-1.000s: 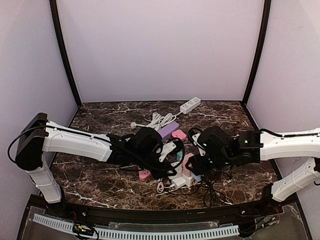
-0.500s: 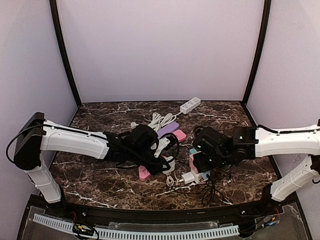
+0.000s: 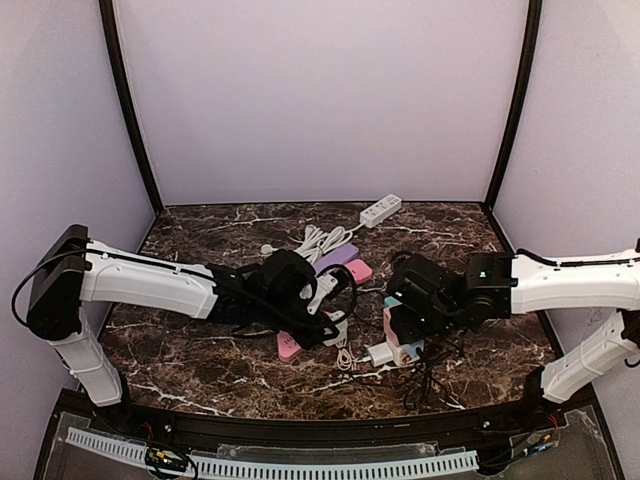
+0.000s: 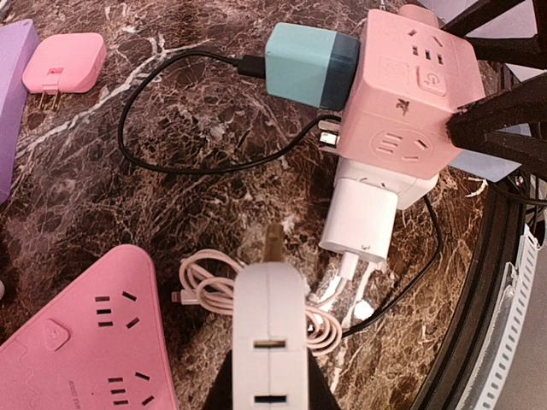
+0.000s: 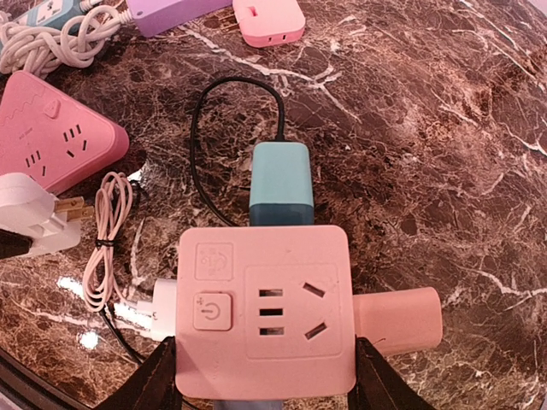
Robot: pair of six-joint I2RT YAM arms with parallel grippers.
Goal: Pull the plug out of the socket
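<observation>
This is a robot test booth in a lab rather than a lived-in room: plain pale lilac panel walls [image 3: 320, 90] and black corner posts [image 3: 130, 110] box in a dark marble-patterned surface [image 3: 200, 225], with a white jointed left arm [image 3: 150, 285] and right arm [image 3: 580, 283] bolted at its near edge.

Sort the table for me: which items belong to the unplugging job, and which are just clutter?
Job: pink cube socket, clamped in the right gripper; white plug, in the left gripper, prongs out of the socket.
Clutter: pink triangular power strip; purple block; small pink adapter; white power strip; coiled white cable.
</observation>
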